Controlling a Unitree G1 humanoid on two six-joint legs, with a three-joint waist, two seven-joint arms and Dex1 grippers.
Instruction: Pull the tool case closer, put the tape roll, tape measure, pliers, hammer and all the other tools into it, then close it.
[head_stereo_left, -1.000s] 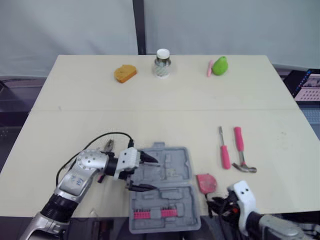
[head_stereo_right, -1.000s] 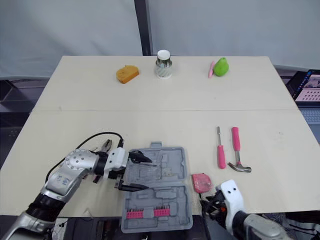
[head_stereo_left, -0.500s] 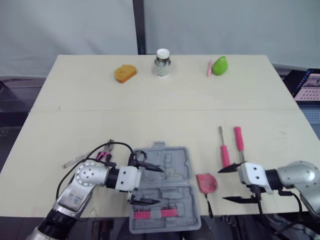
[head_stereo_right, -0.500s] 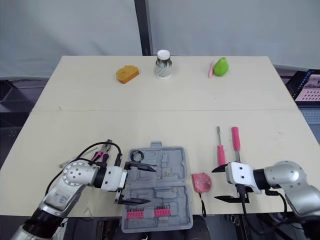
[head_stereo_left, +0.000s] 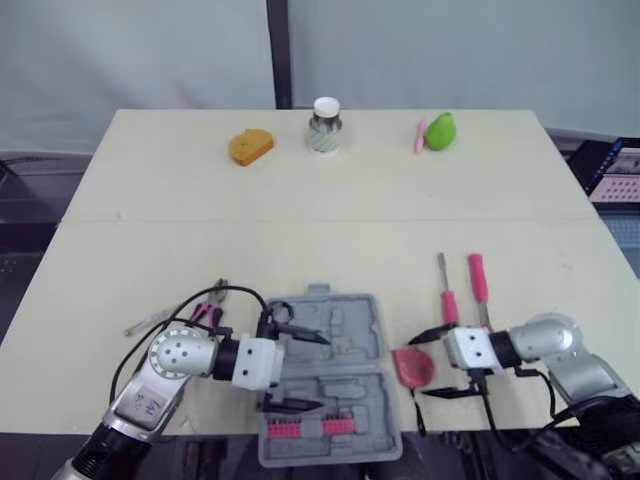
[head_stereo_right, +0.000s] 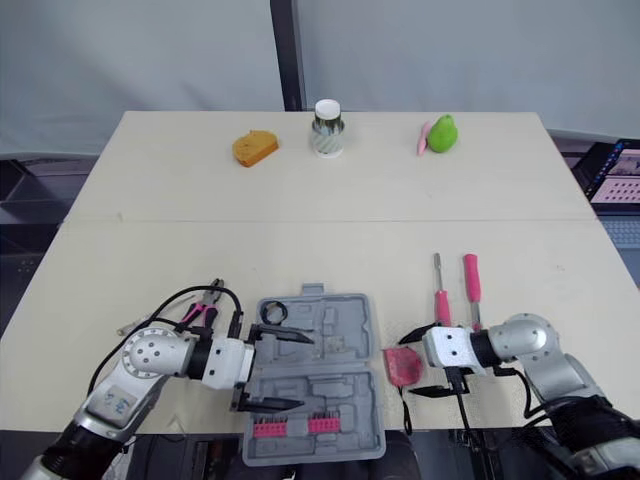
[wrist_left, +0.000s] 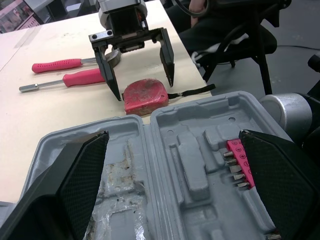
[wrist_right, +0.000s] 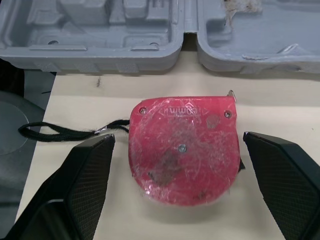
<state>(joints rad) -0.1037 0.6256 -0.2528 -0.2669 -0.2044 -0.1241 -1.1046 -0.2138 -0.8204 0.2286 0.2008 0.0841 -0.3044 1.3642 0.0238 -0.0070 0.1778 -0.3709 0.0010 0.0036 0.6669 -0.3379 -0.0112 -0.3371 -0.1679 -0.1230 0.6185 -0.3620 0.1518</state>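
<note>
Grey matt plastic tool case (wrist_left: 200, 150); glossy scuffed tape measure (wrist_right: 182, 150).

Grey tool case (head_stereo_left: 330, 345), pink bit strip (head_stereo_left: 310, 428) at its 6 o'clock edge. Red tape measure (wrist_right: 182, 150) with black cord (wrist_right: 50, 131). Pink-handled hammer (head_stereo_left: 478, 280) and screwdriver (head_stereo_left: 451, 305); beige table (head_stereo_left: 300, 200).

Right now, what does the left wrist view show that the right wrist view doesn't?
Extra in the left wrist view: the hammer, the screwdriver, the pink bits, and the left gripper, open. Extra in the right wrist view: the tape measure face-on, its screws plain. Both: the tape measure, its strap, the open case, and the right gripper, open, a finger on either side of the tape measure.
</note>
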